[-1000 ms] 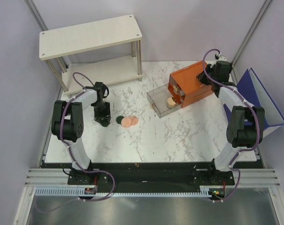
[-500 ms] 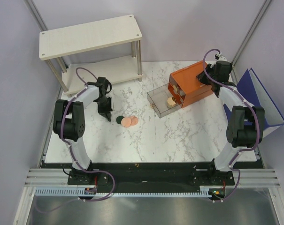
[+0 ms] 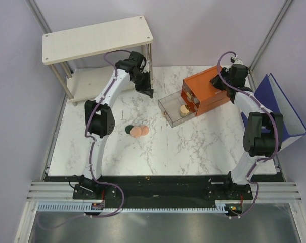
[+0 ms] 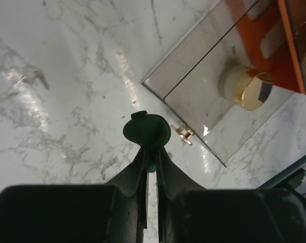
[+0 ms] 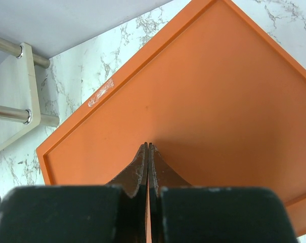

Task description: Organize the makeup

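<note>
Left end effector (image 4: 151,160) clamps a dark green disc (image 4: 146,131) by its rim; you have the clear drawer (image 4: 193,101) just beyond it, rightward.

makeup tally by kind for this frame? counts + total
dark green discs: 2 (one on the table, one in the left claw)
peach-pink discs: 2 (on the table)
gold-rimmed jar: 1 (in the clear drawer)
total: 5 in view outside the orange cabinet
</note>
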{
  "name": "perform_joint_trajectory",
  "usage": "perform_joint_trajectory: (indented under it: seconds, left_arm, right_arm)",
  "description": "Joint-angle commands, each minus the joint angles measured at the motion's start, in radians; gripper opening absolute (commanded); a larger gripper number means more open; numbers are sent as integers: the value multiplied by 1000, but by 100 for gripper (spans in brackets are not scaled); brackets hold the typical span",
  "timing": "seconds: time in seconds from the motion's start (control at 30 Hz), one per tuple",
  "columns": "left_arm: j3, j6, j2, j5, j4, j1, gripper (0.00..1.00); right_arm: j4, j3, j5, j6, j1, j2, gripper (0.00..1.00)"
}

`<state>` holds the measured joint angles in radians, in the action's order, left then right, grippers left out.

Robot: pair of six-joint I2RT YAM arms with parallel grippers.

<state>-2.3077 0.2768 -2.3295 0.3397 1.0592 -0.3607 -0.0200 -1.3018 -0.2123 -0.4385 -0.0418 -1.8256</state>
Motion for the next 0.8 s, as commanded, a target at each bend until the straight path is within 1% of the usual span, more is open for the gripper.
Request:
perform_joint_trajectory:
  seconds: [0.0, 0.07, 0.13, 0.17, 0.3, 0.4, 0.43, 0.47, 0.57, 0.67, 0.77]
  left_arm:
    - [-171, 103, -111, 206, 36, -26, 13]
    - [-161, 136, -116, 243, -7, -43, 14]
    - [-142, 140, -114, 274, -27, -72, 16]
    - [-139, 142, -116, 285, -50, -81, 19]
    - [-139, 176, -134, 355, -100, -115, 22]
    - [-139, 186, -142, 372, -117, -126, 33]
    - [-137, 188, -145, 374, -117, -127, 37]
    - [-136, 188, -146, 375, -119, -127, 44]
    - [-128, 183, -149, 366, -117, -129, 54]
    - [-124, 168, -140, 354, -116, -126, 56]
    - [-114, 127, -102, 299, -99, -115, 58]
  right_arm:
    - [396, 105, 51, 32, 17, -141, 0]
    - [394, 108, 50, 34, 19, -143, 0]
    - [396, 110, 51, 32, 19, -144, 0]
    - [394, 108, 51, 34, 19, -144, 0]
    - [396, 101, 48, 34, 19, -155, 0]
    - [397, 95, 45, 32, 19, -158, 0]
    - [396, 95, 47, 34, 19, -158, 0]
    - [394, 95, 48, 34, 19, -158, 0]
    - [396, 99, 48, 34, 19, -155, 0]
    - [394, 105, 51, 34, 19, -152, 0]
    - [393, 107, 51, 34, 19, -150, 0]
